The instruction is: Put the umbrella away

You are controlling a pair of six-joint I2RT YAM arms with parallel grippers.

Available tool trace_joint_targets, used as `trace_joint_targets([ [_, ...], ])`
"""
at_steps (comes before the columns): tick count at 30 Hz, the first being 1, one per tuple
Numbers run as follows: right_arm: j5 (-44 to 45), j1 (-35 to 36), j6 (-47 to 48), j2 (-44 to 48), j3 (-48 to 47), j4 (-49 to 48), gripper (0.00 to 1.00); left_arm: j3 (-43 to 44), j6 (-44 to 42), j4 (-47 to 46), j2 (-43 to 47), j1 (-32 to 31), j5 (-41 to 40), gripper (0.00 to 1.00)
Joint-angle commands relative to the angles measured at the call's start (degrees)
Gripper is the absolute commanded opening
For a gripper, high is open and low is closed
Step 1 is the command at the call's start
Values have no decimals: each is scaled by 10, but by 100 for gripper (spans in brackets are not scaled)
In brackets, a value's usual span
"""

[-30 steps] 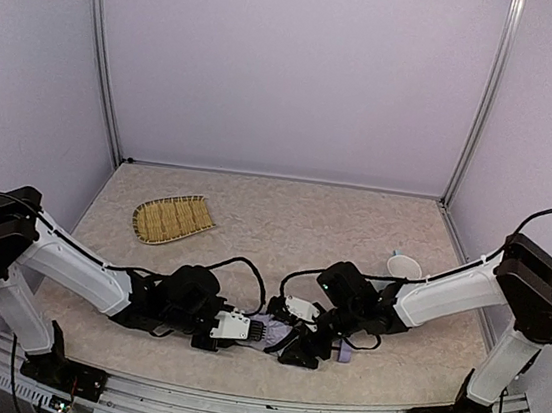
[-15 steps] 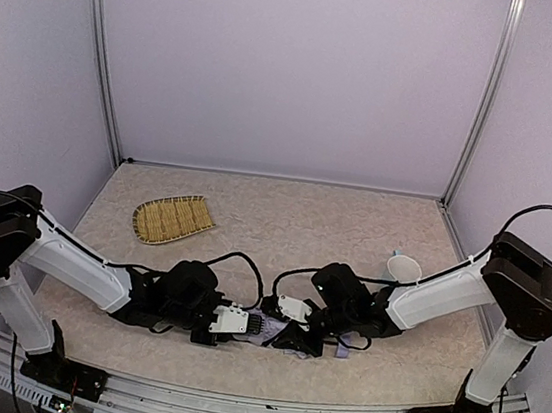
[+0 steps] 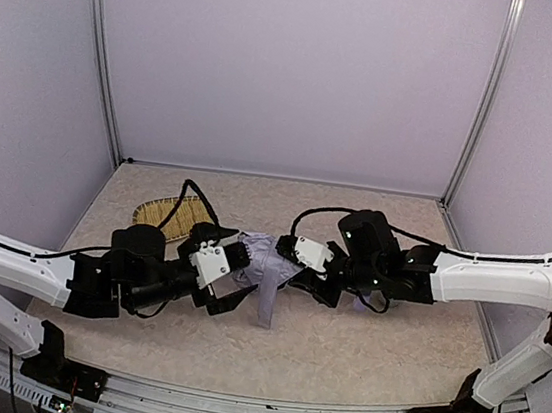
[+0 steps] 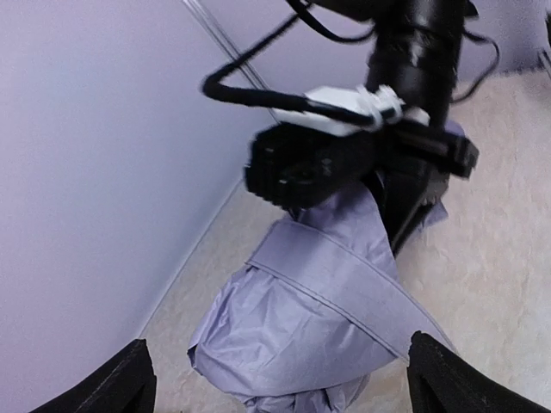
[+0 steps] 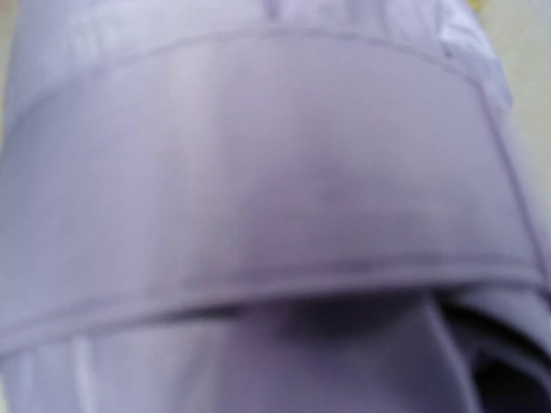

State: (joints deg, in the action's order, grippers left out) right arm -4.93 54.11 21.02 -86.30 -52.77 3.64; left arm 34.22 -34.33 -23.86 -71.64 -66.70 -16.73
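Note:
The umbrella [image 3: 262,257] is a folded bundle of pale lilac fabric between my two grippers at the table's middle, its strap [image 3: 266,306] dangling down. My right gripper [image 3: 288,271] comes in from the right and is shut on the bundle's far end. The left wrist view shows that gripper [image 4: 403,198] clamped into the fabric [image 4: 293,318]. My left gripper [image 3: 234,282] stands wide open. Its fingertips [image 4: 129,383] flank the near end of the umbrella without squeezing it. In the right wrist view blurred lilac fabric [image 5: 258,198] fills the frame and hides the fingers.
A woven straw tray [image 3: 159,214] lies at the back left, partly behind the left arm's cable [image 3: 196,202]. Lilac walls close the table on the left, back and right, with metal posts [image 3: 103,54] in the back corners.
Both arms have risen from the table, lifting the umbrella along. The left gripper has opened wide; the right one has closed on the fabric.

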Motion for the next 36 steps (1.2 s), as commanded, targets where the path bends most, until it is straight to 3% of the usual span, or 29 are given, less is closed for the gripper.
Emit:
trace_joint_targets([
  [1,-3,-16,40,46,-78,69,0,-5,187,-142,81,5,-28,99],
  [4,-17,-20,51,44,-141,133,0,-22,250,-195,135,38,89,98],
  [6,-12,-21,53,43,-181,173,0,-30,274,-194,147,47,142,87],
  [8,-17,-21,57,51,-212,199,0,-49,291,-194,152,48,125,74],
  [12,-43,-21,56,66,-262,228,0,-117,317,-283,140,47,124,69],
  [16,-50,-20,43,65,-312,259,0,-92,303,-298,82,33,154,57],
  [21,-66,-20,37,81,-319,258,0,-81,292,-364,26,28,212,61],
  [25,-75,-19,44,94,-309,253,0,-40,290,-359,-18,29,265,66],
  [33,-93,-20,58,96,-309,242,0,25,269,-359,-113,27,221,65],
  [34,-94,-19,61,97,-308,240,0,30,267,-357,-115,26,224,59],
  [36,-93,-20,65,96,-307,242,0,35,264,-353,-118,25,240,37],
])
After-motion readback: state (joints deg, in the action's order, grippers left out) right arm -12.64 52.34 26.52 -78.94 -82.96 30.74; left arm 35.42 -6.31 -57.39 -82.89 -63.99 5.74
